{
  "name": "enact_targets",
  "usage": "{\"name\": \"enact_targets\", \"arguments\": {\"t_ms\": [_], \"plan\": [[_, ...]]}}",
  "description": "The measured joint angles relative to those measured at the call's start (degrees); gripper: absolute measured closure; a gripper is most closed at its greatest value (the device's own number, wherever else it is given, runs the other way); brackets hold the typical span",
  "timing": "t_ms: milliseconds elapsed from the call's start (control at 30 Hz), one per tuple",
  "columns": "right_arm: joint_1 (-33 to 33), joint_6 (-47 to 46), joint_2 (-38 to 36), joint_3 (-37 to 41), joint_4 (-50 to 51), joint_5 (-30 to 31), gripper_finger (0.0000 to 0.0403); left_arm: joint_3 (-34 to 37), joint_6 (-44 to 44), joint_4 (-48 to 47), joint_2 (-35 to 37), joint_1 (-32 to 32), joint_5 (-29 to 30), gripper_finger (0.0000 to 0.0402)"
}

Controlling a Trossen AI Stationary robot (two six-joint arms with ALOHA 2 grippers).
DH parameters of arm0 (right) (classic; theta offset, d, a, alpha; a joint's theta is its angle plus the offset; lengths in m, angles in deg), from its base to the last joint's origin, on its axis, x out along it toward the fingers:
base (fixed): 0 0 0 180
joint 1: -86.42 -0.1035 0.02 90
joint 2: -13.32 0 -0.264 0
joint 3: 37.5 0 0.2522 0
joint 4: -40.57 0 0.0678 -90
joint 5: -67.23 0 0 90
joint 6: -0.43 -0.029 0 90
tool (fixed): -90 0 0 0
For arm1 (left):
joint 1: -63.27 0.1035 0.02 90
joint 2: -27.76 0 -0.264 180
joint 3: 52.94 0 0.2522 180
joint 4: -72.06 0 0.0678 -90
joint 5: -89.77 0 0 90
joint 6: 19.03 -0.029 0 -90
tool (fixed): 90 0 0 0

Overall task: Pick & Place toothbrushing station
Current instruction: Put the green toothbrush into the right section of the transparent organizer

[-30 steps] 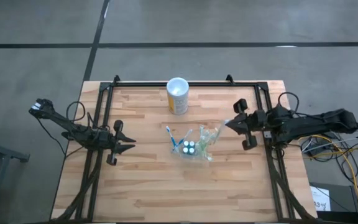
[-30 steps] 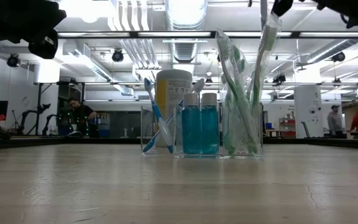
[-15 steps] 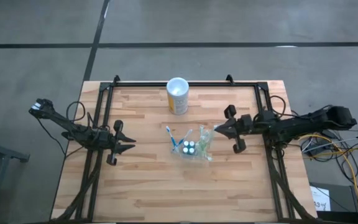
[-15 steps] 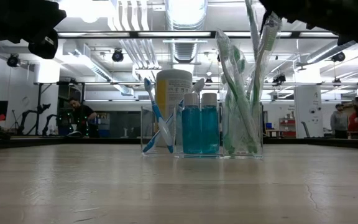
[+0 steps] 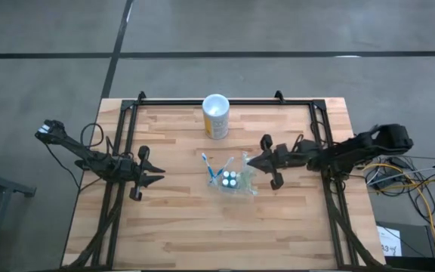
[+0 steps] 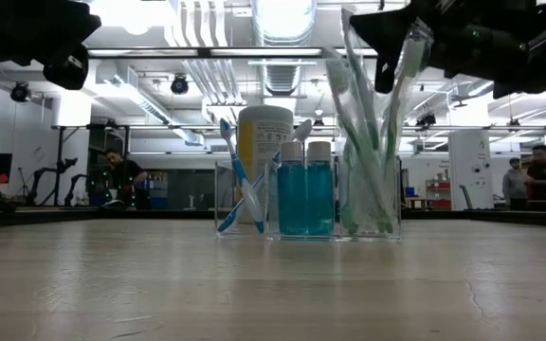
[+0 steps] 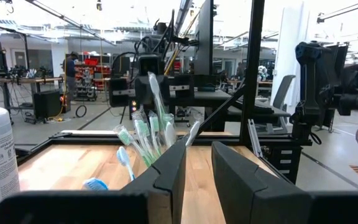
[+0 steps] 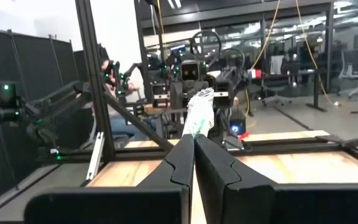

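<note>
**Right gripper pressed shut at the toothbrush heads**

From above, the toothbrushing station [image 5: 232, 180] is seen as a clear holder with blue toothbrushes and white-capped bottles near the middle of the table [image 5: 172, 227], in front of the white canister. The low view shows its make-up: clear compartments set side by side across the picture, holding blue toothbrushes [image 6: 238, 185], blue bottles [image 6: 305, 194] and upright green toothbrushes [image 6: 368, 133].

The right gripper [image 5: 249, 162] is seen at the station's right side, its fingers pressed together; in the right wrist view a green-white brush head [image 8: 199, 112] shows just beyond the tips. The left gripper [image 5: 159, 180] is held slightly parted, empty, well to the left.
</note>
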Motion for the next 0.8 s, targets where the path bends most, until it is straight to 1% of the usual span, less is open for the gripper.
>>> {"name": "enact_targets", "arguments": {"t_ms": [133, 367, 533, 800], "plan": [[0.02, 0.02, 2.6, 0.0, -2.99, -0.01, 0.0395, -0.01, 0.0, 0.0, 0.0, -0.02, 0.0, 0.0319], [0.04, 1.39, 5.53, 0.47, -2.93, -0.01, 0.0395, 0.0, 0.0, -0.01, 0.0, 0.0, 0.0, 0.0319], [0.0, -0.91, 6.0, 0.93, -2.54, -0.03, 0.0395, -0.01, 0.0, 0.0, 0.0, -0.02, -0.01, 0.0319], [0.0, -1.25, 5.97, 3.14, -1.23, 0.02, 0.0394, 0.01, 0.0, 0.0, 0.0, 0.0, -0.02, 0.0319]]}}
